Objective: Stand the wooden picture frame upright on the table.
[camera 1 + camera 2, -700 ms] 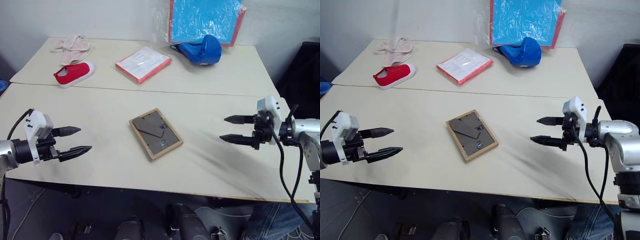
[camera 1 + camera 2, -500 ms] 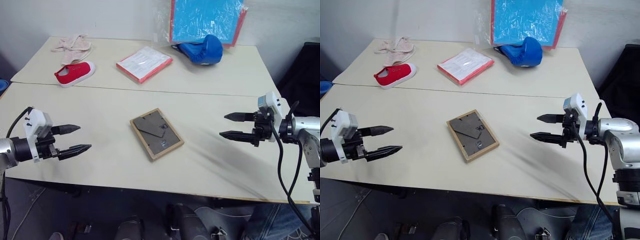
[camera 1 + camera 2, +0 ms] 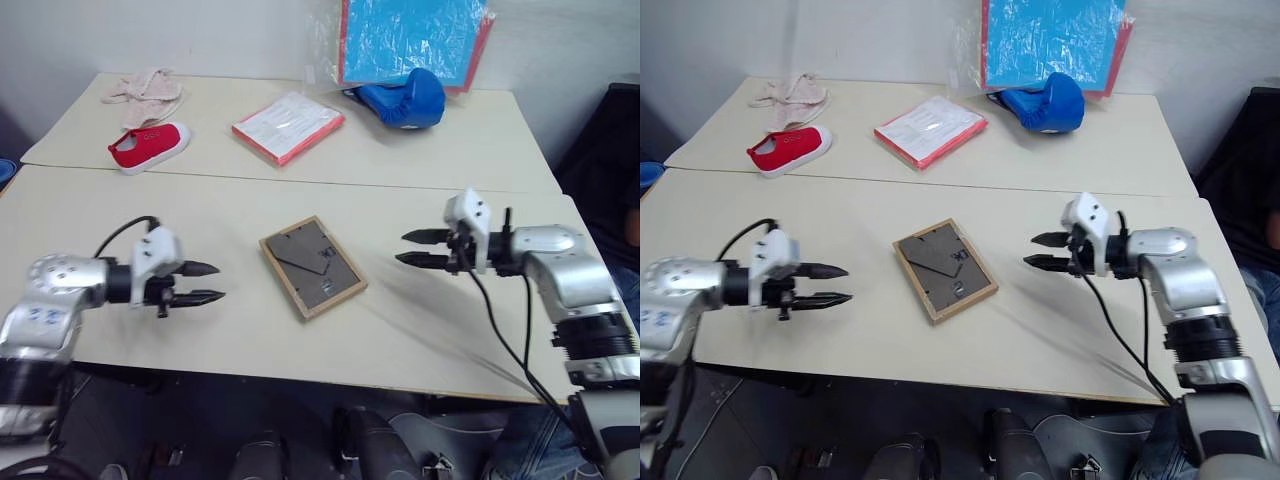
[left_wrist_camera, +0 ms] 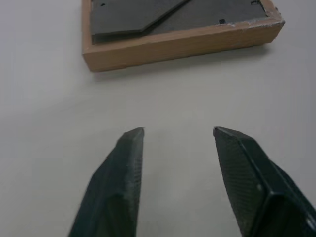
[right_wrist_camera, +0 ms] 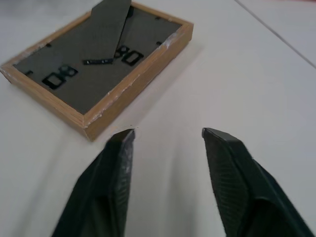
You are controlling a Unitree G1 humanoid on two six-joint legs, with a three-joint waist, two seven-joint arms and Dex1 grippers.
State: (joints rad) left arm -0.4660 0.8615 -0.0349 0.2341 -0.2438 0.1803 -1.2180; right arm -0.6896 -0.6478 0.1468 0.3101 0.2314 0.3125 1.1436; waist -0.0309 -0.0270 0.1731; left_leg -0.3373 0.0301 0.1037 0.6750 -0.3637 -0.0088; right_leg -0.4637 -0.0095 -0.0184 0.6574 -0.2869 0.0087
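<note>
Cream-beige and matte, the tabletop [image 3: 420, 330] carries the wooden picture frame [image 3: 311, 267], which is laid flat near its middle with the dark backing board turned up and the fold-out stand folded against it. The frame is set at a slant to the tabletop's edges.

On either side of the frame a gripper is held just above the surface, both aimed inward at it. The left gripper [image 3: 208, 282] is seen near the frame's left edge, its two black fingers [image 4: 123, 168] spread apart with bare tabletop between them and nothing pinched. The right gripper [image 3: 418, 248] is seen near the frame's right corner, its fingers [image 5: 118, 168] likewise spread and gripping nothing. Neither gripper is touching the frame; a strip of tabletop is left between the fingertips and the wooden rim in both wrist views.

Behind a seam, an adjoining cream table [image 3: 480, 150] is seen. A red shoe [image 3: 148, 147] and a pale cloth [image 3: 142, 87] are placed at its left end, a red-edged flat packet [image 3: 287, 126] near its middle, and a blue glove [image 3: 404, 100] further right. A big blue board [image 3: 410, 40] with a red edge, wrapped in clear film, is propped against the wall behind the glove.
</note>
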